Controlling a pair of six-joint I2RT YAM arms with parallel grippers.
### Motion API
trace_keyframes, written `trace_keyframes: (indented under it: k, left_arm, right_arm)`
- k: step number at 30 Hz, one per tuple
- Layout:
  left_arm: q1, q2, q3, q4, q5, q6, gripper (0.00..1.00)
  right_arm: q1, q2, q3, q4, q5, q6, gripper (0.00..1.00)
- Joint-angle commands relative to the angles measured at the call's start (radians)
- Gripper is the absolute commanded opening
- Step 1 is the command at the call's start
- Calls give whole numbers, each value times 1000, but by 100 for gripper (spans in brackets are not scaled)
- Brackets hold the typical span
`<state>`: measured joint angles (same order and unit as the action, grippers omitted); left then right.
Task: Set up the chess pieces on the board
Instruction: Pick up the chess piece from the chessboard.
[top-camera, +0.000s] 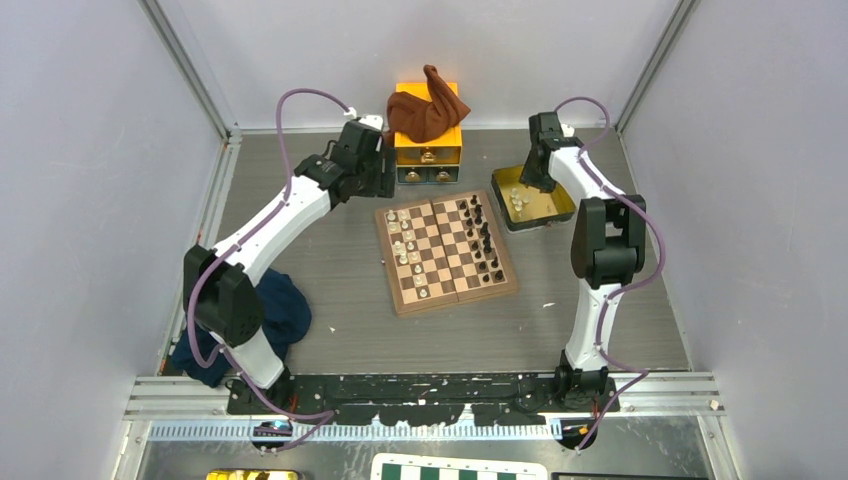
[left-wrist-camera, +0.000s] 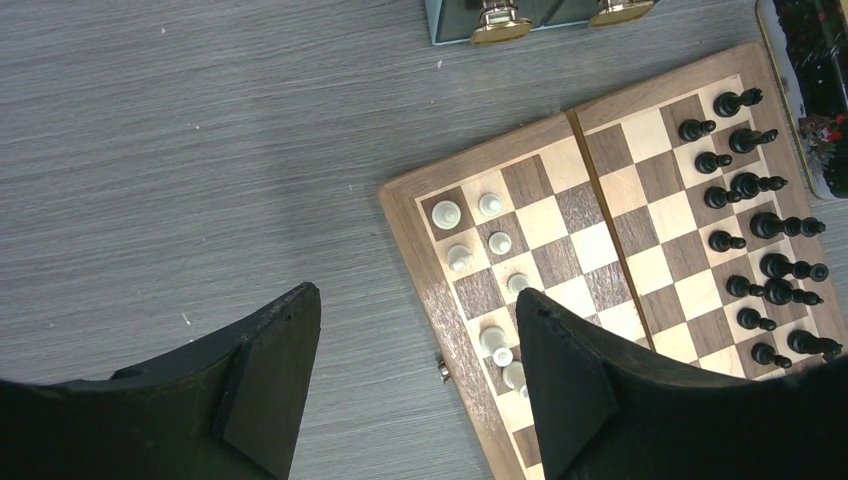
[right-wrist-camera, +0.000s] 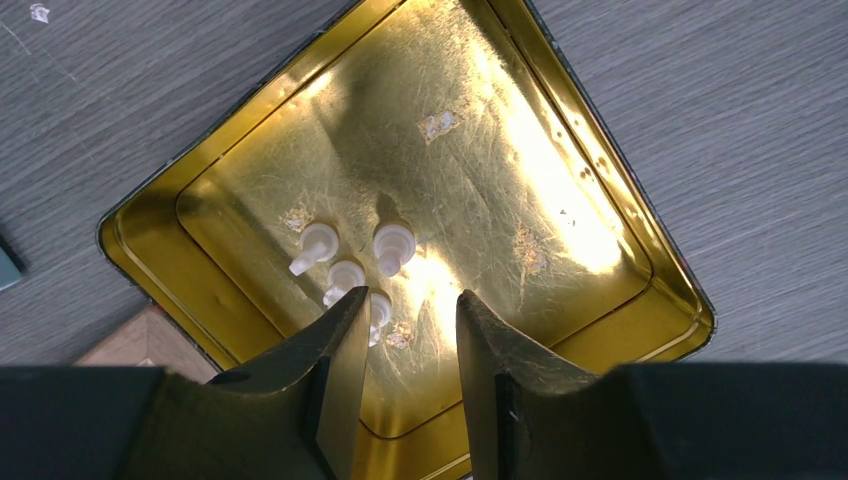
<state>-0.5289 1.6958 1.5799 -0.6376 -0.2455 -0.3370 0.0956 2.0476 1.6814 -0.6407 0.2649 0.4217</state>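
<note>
Top external view shows both sets of jaws, at least in part. The left arm (top-camera: 290, 215) reaches close to the far-left corner of the board (top-camera: 445, 253), and the right arm (top-camera: 600, 240) reaches over a gold tin (top-camera: 548, 208) just right of it. Cream pieces (top-camera: 405, 243) stand along the board's left side; dark pieces (top-camera: 483, 235) fill its right side.

Left wrist view shows the left jaws wide apart and empty above the bare tabletop (left-wrist-camera: 200, 150) and the board's edge. One finger (left-wrist-camera: 570, 380) covers some cream pieces.

Right wrist view shows the right jaws parted and gripping nothing, over four loose cream pieces (right-wrist-camera: 392, 245) in the tin. One piece is half hidden behind a finger (right-wrist-camera: 335, 370); whether they touch is unclear.
</note>
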Motion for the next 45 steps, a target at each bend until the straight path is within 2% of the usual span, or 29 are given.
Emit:
trace_keyframes:
  k: [1, 21, 45]
  left_arm:
    - [4, -48, -3, 22, -13, -3, 72]
    - [4, -79, -50, 30, -13, -4, 72]
    - [4, -73, -61, 32, -15, -3, 72]
  right_arm:
    - [-6, 7, 29, 24, -10, 14, 42]
    - [-14, 60, 36, 50, -35, 25, 41]
    - [-22, 85, 47, 58, -49, 31, 31]
